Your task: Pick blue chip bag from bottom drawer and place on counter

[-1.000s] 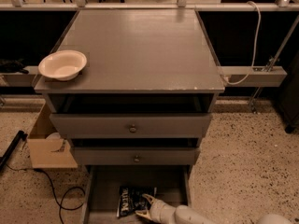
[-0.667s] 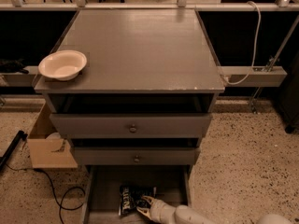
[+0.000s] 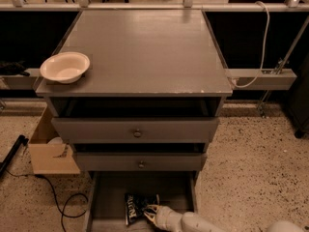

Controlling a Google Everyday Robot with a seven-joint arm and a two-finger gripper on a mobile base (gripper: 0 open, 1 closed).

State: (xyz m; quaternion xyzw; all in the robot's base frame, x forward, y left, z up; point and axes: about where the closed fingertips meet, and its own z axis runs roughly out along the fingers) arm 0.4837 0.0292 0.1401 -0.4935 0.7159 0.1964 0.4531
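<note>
Compared with the frames from a second earlier, little has moved. The pale two-finger gripper [image 3: 150,214] remains low in the opened drawer, at the right edge of the bag, and the bag lies in almost the same place.

The small crinkled dark blue foil chip bag with white lettering [image 3: 136,206] rests on the floor of the shallow grey bottom drawer [image 3: 111,197], near its front and roughly at its centre. The gripper touches or nearly touches the bag's right side. Whether it is spread or clamped on the foil cannot be told from this view. The white arm [image 3: 193,222] enters from the lower right.

The broad flat grey counter with chipped pale edges [image 3: 145,47] carries only a cream round bowl [image 3: 65,66], at its left front corner.

Progress, as judged: the drawer is open and the reach to the bag is made. A secure grasp is unconfirmed. The lift out of the drawer, the carry up past the two knobbed grey drawers [image 3: 137,129] and the release on the counter are all still to come.
</note>
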